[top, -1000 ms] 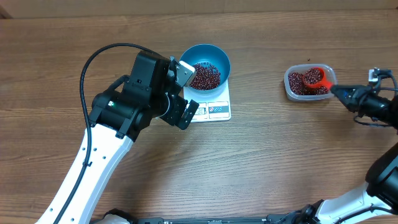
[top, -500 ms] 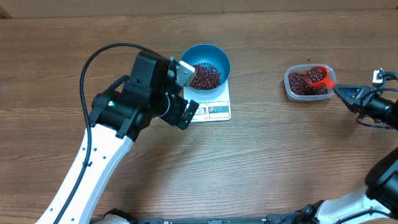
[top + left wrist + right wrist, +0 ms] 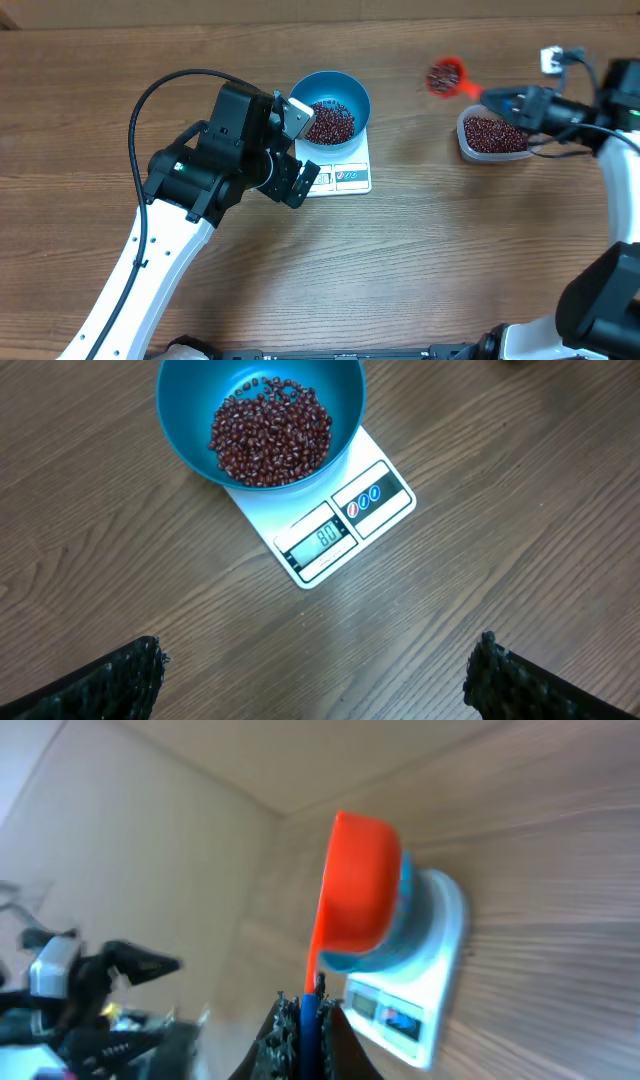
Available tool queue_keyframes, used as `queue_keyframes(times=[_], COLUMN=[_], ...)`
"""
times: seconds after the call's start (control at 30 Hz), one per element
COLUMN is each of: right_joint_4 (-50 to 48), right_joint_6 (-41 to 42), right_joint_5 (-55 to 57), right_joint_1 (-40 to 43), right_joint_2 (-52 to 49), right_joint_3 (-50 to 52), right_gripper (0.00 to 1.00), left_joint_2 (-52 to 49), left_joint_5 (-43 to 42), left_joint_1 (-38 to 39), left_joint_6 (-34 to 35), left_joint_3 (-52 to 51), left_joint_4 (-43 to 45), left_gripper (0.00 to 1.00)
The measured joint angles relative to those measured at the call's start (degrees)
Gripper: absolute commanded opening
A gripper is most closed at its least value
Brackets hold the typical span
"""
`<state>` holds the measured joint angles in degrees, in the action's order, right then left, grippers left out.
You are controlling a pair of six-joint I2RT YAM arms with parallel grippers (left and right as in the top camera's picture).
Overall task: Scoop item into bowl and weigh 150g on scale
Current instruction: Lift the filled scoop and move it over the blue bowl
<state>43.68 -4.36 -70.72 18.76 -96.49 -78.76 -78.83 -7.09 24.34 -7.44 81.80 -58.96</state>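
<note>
place: robot lab bench | cue: wood table (image 3: 420,260), robot arm (image 3: 190,180)

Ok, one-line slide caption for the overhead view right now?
Right gripper holds a bean-filled red scoop between the clear tub and the blue bowl on the scale; left gripper open beside it.

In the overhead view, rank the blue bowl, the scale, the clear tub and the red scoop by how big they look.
1. Blue bowl and scale: too close to rank, since the bowl hides part of the scale.
2. Clear tub.
3. Red scoop: smallest, even held above the table.
</note>
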Motion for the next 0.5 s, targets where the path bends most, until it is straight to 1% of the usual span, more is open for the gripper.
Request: queue_keyframes(times=[0.03,0.07,0.17,0.2,0.27,0.33,0.5], right_joint_4=[-3.2,-8.7,-18.1,-19.8,-22.0,-22.2,-22.5], right_joint_6=[3.1,9.1,18.8,20.9,25.1,28.0,30.3], right_joint_5=[-0.5,-1.1,-1.6,-1.5,-0.8,0.7,3.7], right_joint_1=[-1.7,-4.9,-10.3,-11.6,-14.4,-16.3,-16.9], right_joint_2=[0.0,0.0,0.0,0.0,0.0,0.0,0.0], right_joint_3=[0.0,-0.2,-0.3,-0.3,-0.3,-0.3,-0.3], right_gripper=[0.04,0.04,0.04,0.04,0.04,0.04,0.04], left_joint_2=[0.0,0.0,0.0,0.0,0.0,0.0,0.0], left_joint_5=[0.0,0.0,0.0,0.0,0.0,0.0,0.0], left_joint_1=[0.0,0.0,0.0,0.0,0.0,0.0,0.0], left_joint_6=[0.0,0.0,0.0,0.0,0.0,0.0,0.0], left_joint_3=[0.0,0.0,0.0,0.0,0.0,0.0,0.0], left_joint_4=[0.0,0.0,0.0,0.0,0.0,0.0,0.0], left_gripper=[1.0,1.0,1.0,1.0,1.0,1.0,1.0])
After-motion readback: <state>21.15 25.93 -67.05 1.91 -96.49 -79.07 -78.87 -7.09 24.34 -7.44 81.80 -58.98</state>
